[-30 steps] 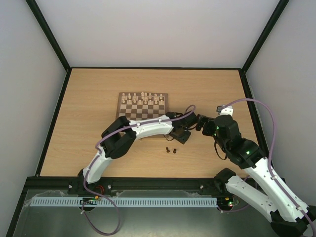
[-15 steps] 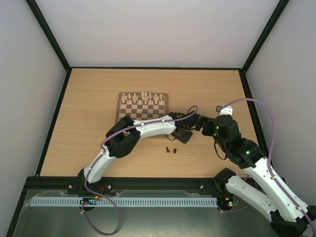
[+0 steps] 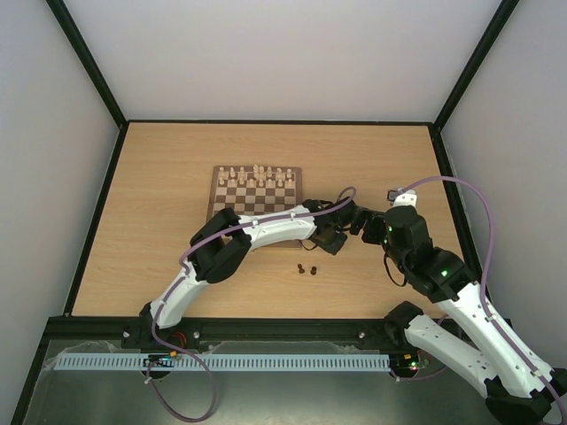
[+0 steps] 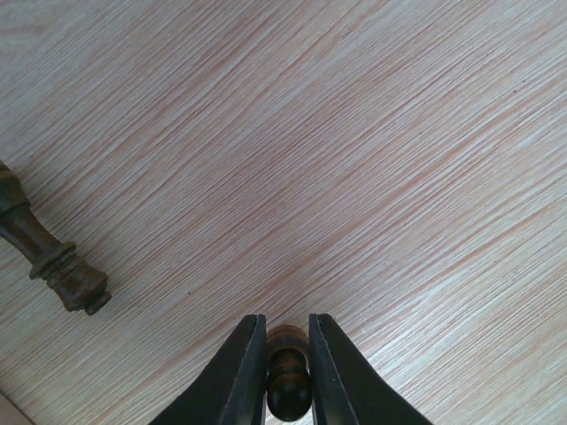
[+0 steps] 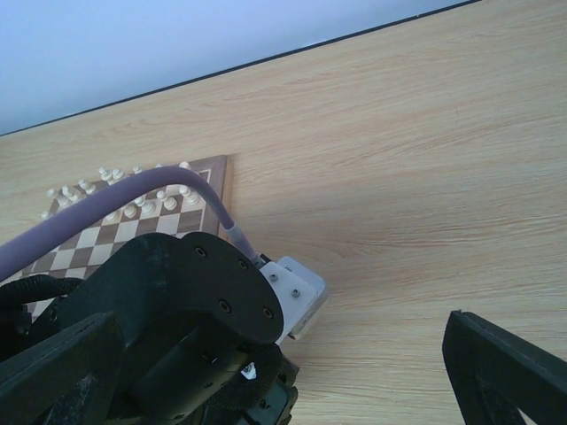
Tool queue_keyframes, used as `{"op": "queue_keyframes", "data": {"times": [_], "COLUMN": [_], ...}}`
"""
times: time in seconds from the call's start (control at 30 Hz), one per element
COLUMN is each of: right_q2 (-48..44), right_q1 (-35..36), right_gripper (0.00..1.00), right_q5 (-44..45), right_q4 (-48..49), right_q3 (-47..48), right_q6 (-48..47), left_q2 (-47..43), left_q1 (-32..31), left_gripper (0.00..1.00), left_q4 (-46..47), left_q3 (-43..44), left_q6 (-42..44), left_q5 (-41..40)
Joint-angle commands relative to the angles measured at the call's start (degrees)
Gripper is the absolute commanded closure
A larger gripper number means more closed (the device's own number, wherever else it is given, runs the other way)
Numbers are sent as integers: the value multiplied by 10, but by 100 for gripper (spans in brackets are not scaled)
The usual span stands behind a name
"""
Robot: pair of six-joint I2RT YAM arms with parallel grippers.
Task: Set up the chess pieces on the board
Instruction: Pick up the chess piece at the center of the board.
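Dark chess piece (image 4: 288,394) stands on the surface (image 4: 354,133) beside the board (image 3: 213,190), its round head clamped in the left end effector (image 4: 285,335). Lift it straight up, slowly, clear of the fallen piece (image 4: 53,261). The right end effector (image 3: 358,220) is wide apart.

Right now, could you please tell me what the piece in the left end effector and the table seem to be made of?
Piece: likely turned wood, dark brown, varnished; its rounded head shows a faint sheen.
Table: pale wood or wood-look laminate, matte; fine straight grain lines, no glare.
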Motion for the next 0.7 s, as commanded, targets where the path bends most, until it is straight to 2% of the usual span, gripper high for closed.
{"op": "queue_keyframes", "data": {"times": [0.0,0.3,0.67], "right_q2": [0,0,-29], "right_q1": [3,3,3], "right_gripper": [0,0,0], "right_q5": [1,0,9], "right_q4": [10,10,14], "right_q3": [-6,-7,-8], "right_q6": [0,0,3], "left_q2": [7,-21,-107], "left_q1": [3,3,25], "left_gripper": [84,86,86], "left_q4": [-18,-25,-55], "left_q3": [9,-16,-55], "left_q6": [2,-4,-1], "left_q5": [-5,-11,-17]}}
